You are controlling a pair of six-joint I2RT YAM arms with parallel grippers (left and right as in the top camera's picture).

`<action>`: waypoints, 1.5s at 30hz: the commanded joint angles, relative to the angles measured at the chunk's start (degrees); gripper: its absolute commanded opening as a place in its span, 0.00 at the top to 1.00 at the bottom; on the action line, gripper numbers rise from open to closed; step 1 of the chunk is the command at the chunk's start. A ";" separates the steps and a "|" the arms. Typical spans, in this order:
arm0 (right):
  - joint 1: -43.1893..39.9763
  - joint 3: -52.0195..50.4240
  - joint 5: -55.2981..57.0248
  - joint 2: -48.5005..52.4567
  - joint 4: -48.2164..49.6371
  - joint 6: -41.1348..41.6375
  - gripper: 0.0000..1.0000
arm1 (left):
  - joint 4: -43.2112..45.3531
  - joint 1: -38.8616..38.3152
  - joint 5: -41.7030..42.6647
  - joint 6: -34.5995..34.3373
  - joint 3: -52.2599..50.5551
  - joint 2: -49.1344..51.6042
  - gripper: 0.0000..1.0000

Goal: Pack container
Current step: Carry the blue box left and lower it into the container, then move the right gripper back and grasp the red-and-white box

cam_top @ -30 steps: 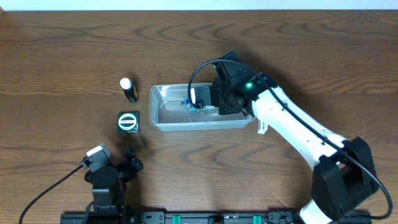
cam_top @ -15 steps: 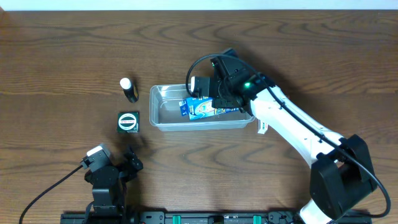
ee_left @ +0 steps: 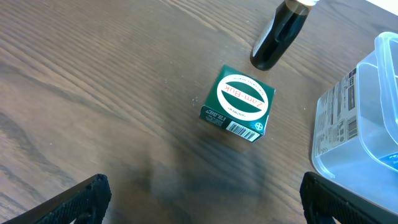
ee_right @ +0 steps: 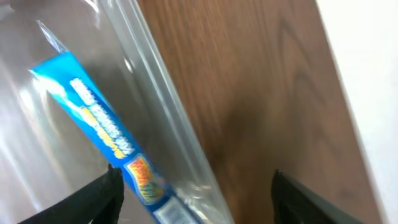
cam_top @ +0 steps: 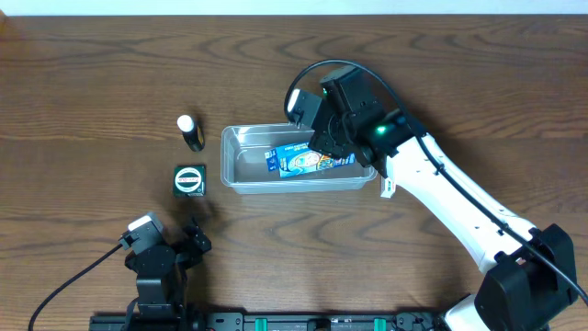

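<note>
The container, a clear rectangular tub, sits mid-table. A blue box lies flat inside it. My right gripper hovers open above the tub's far right part. In the right wrist view the blue box lies below the left finger, and the tub's wall runs between the spread jaws of my right gripper, which hold nothing. A green box and a black bottle rest left of the container. My left gripper is wide open, low near the table's front left.
The green box and the white-capped bottle stand just left of the tub on the wood table. The left gripper sits near the front edge. The table's far edge shows pale beyond the tub.
My right gripper opened and let go of the blue box, which now lies in the container. The gripper then lifted and drew back toward the far side. The left arm stayed still.
</note>
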 commanded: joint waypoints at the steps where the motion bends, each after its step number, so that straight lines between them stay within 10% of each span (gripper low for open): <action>1: 0.44 0.76 -7.56 -0.79 -1.60 3.06 0.25 | 0.20 0.35 -0.28 -0.11 -0.70 -0.46 0.02; 17: 3.80 0.59 -8.39 -0.22 -4.44 9.55 0.79 | 0.20 0.35 -0.28 -0.11 -0.70 -0.46 0.02; 32: -14.01 0.63 3.87 -10.08 -10.01 50.90 0.46 | 0.20 0.35 -0.28 -0.11 -0.72 -0.46 0.02; 34: -17.25 0.52 3.87 -9.73 -14.38 53.07 0.30 | 0.20 0.35 -0.28 -0.11 -0.72 -0.46 0.02; 45: -24.46 -5.03 4.76 -2.10 -20.33 56.78 0.22 | 0.20 0.35 -0.28 -0.11 -0.70 -0.46 0.02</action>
